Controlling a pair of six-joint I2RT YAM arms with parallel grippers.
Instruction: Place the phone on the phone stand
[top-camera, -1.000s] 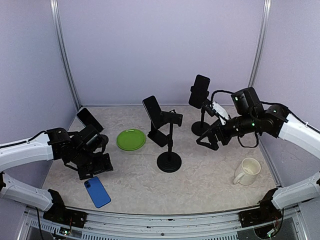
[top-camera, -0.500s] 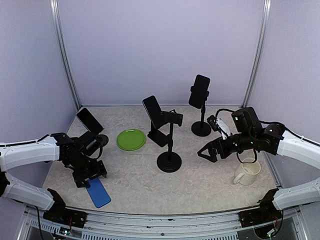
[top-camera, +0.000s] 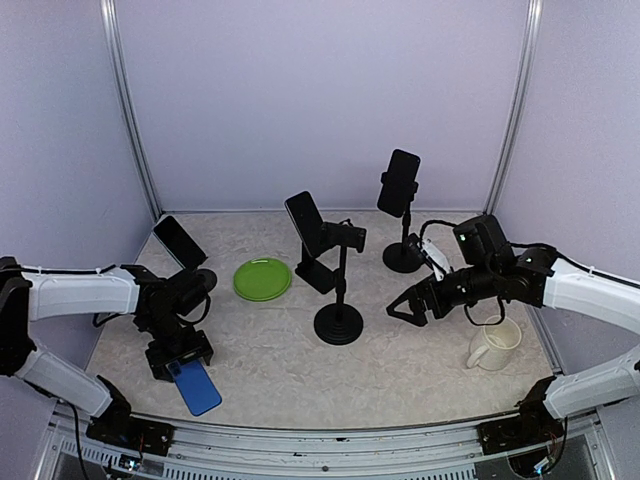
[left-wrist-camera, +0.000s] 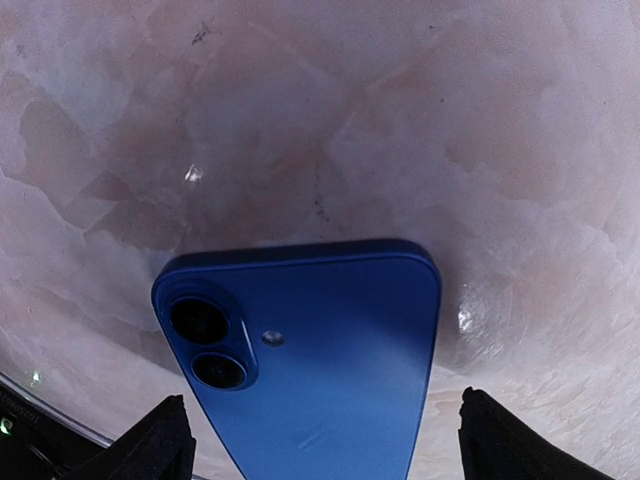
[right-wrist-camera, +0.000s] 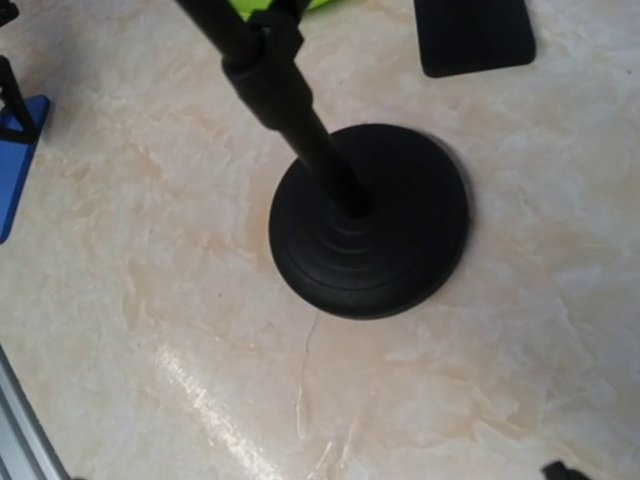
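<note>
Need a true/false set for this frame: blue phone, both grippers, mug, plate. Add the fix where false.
1. The blue phone lies flat on the table, camera side up. True.
2. The left gripper is shut on the blue phone. False: its jaws stand open, with one of its fingers on each side of the phone.
3. The mug stands on the green plate. False: it stands on the table at the right, far from the plate.
4. The right gripper is open and holds nothing. True.
</note>
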